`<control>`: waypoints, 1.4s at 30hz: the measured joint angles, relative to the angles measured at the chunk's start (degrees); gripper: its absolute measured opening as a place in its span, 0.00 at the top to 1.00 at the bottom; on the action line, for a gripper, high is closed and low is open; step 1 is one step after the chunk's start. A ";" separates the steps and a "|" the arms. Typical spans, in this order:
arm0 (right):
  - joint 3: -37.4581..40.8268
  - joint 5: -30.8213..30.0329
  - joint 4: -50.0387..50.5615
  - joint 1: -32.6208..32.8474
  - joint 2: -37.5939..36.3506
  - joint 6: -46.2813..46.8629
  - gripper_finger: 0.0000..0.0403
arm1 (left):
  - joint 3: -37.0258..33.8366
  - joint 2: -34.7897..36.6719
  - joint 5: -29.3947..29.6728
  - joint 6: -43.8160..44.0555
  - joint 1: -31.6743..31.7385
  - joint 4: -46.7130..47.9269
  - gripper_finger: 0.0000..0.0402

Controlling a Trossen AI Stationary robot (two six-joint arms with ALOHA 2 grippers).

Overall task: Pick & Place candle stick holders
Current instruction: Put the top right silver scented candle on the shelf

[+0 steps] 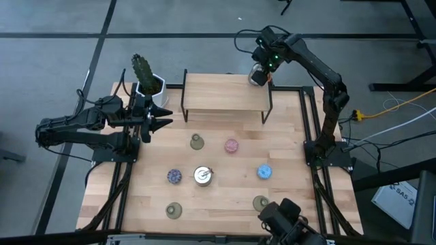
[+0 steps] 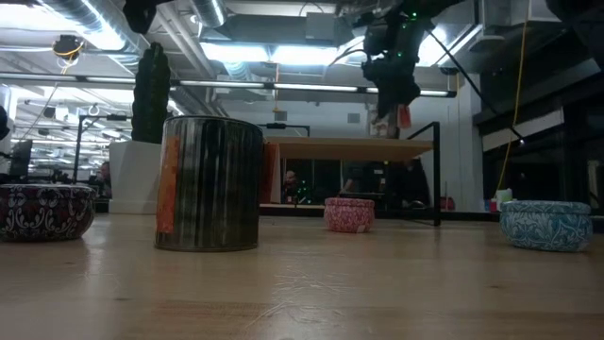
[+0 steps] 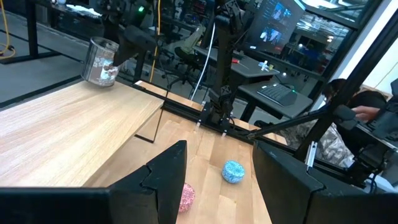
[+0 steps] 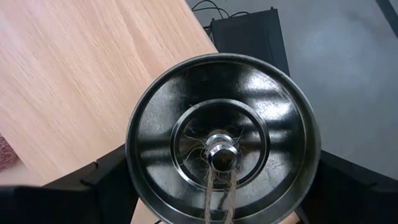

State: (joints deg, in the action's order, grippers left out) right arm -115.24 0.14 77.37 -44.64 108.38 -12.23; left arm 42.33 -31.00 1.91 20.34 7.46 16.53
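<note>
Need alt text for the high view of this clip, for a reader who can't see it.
The right gripper holds a silvery cup over the far right end of a raised wooden shelf. The left gripper, open, waits beside a potted cactus. Seven candle stick holders lie scattered on the table.

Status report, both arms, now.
Right gripper shut on silvery cup, above raised shelf's far right corner. Left gripper open, idle beside cactus pot. Nothing blocking.

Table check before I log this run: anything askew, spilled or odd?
Nothing stands out. The holders on the table stand upright and apart; the right pincer holds a silvery cup above the shelf corner.
</note>
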 joint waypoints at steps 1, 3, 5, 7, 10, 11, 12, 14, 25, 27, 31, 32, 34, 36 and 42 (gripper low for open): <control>0.00 0.00 0.02 0.00 0.00 0.00 0.15 | 0.00 -0.01 -0.01 0.00 0.00 0.00 0.55; 0.00 0.00 0.02 0.00 0.00 0.00 0.15 | 0.00 -0.02 0.00 -0.06 0.02 0.01 0.55; 0.00 0.02 0.02 0.02 0.00 0.00 0.15 | 0.00 0.00 0.00 -0.07 0.01 0.00 0.55; 0.00 0.01 0.00 0.02 0.00 0.00 0.15 | 0.00 0.00 0.00 -0.06 0.02 0.01 0.55; 0.00 0.00 0.00 -0.23 0.00 0.00 0.15 | 0.00 0.00 0.00 -0.07 0.00 0.02 0.55; 0.00 0.00 0.00 -0.35 0.00 0.00 0.15 | 0.00 -0.02 0.00 -0.04 0.00 0.02 0.55; 0.00 0.00 0.00 -0.46 0.00 0.00 0.15 | 0.00 -0.02 0.00 -0.02 0.01 0.01 0.55; 0.00 -0.02 0.00 -0.77 0.00 0.03 0.15 | 0.00 -0.02 -0.01 -0.02 0.01 0.02 0.55; 0.00 2.08 0.37 -1.49 0.00 1.34 0.15 | 0.00 -0.02 -0.02 -0.02 0.01 0.02 0.55; 0.00 2.09 0.78 -1.49 0.00 1.65 0.15 | 0.00 -0.02 0.00 -0.02 0.02 0.02 0.55; 0.00 2.10 0.71 -1.49 -0.01 1.87 0.15 | 0.00 -0.01 0.00 -0.02 0.00 0.02 0.55; 0.00 2.12 0.71 -1.49 -0.01 1.95 0.15 | 0.00 -0.02 0.00 -0.02 0.00 0.02 0.55; 0.00 2.22 0.68 -1.49 -0.01 1.95 0.15 | 0.00 0.00 0.00 -0.02 0.02 0.02 0.55; 0.00 2.77 0.67 -1.49 0.01 1.95 0.15 | 0.00 0.00 0.00 -0.02 0.02 0.02 0.55; 0.02 3.06 0.86 -1.51 0.82 2.39 0.15 | 0.00 -0.02 0.00 0.02 0.02 0.02 0.55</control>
State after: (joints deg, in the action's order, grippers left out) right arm -115.23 3.20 78.23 -46.15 109.20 -9.84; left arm 42.33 -31.03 1.91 20.35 7.49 16.56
